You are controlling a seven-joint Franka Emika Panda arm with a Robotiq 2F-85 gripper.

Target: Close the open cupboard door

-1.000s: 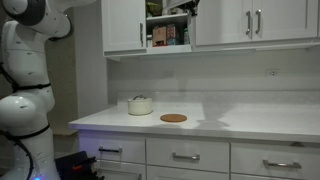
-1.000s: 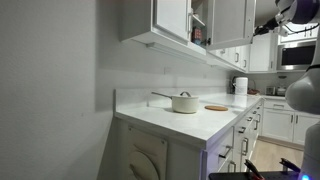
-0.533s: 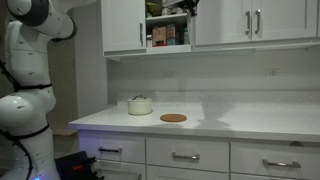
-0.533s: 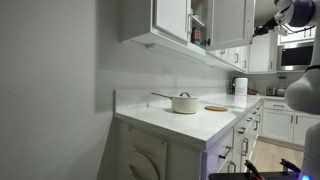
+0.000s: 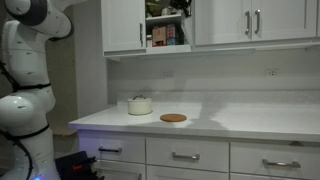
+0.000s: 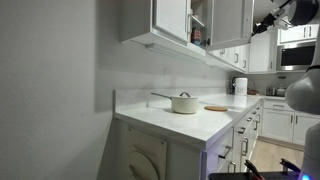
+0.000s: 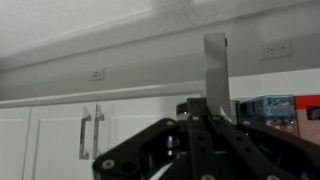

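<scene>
The open cupboard door [image 7: 215, 65] is a narrow white panel, seen edge-on in the wrist view, which looks upside down. In an exterior view it is a thin edge [image 5: 191, 25] at the right of the open compartment [image 5: 168, 32] with jars and boxes. In an exterior view its broad face [image 6: 225, 25] sticks out from the cupboard row. My gripper [image 7: 205, 108] is shut and empty, right at the door's edge near its bottom. It shows dark in both exterior views [image 5: 180, 5] [image 6: 260, 26]; whether it touches the door I cannot tell.
Two closed upper doors with meeting vertical handles [image 5: 252, 22] are next to the open door. On the countertop [image 5: 250, 122] stand a white pot [image 5: 140, 105] and a round wooden mat [image 5: 173, 118]. Drawers [image 5: 185, 156] lie below. The robot's body [image 5: 25, 95] stands beside the counter.
The gripper has shifted a little along the top of the open compartment, away from the handled doors. The door has swung a little toward closed.
</scene>
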